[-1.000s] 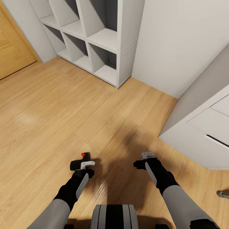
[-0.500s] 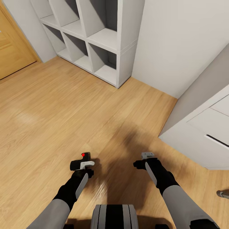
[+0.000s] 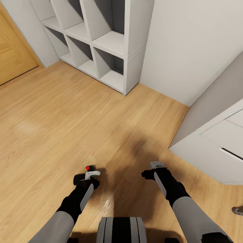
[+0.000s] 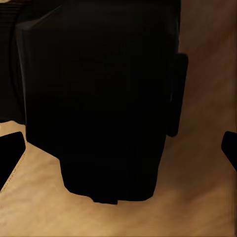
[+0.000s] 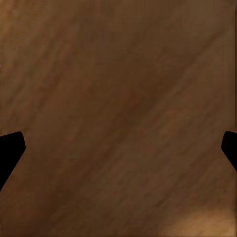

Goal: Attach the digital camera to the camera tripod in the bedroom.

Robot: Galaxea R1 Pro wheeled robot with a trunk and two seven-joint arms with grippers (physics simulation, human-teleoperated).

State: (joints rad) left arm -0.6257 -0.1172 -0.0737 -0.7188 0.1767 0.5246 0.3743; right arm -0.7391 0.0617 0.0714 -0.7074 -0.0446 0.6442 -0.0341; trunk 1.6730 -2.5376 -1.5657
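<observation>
The digital camera [image 3: 82, 178], black with a red button on top, sits in my left gripper [image 3: 88, 176], held low over the light wood floor [image 3: 67, 111]. In the left wrist view its dark body [image 4: 98, 98] hangs between the two fingertips [image 4: 10, 153], which stand far apart at its sides. My right gripper [image 3: 156, 166] is level with the left one, open and holding nothing; in the right wrist view its gripper [image 5: 118, 148] frames bare floor. The camera tripod is out of view.
A white cubby shelf [image 3: 101, 37] stands ahead against the pale wall [image 3: 192, 44]. A wooden door [image 3: 13, 54] is at the far left. A white drawer unit [image 3: 216, 145] juts in from the right. A small grey tip [image 3: 238, 211] pokes in at the right edge.
The whole view has shifted slightly, so the head or base moved. The digital camera sits a touch lower at my left gripper. The right arm looks the same.
</observation>
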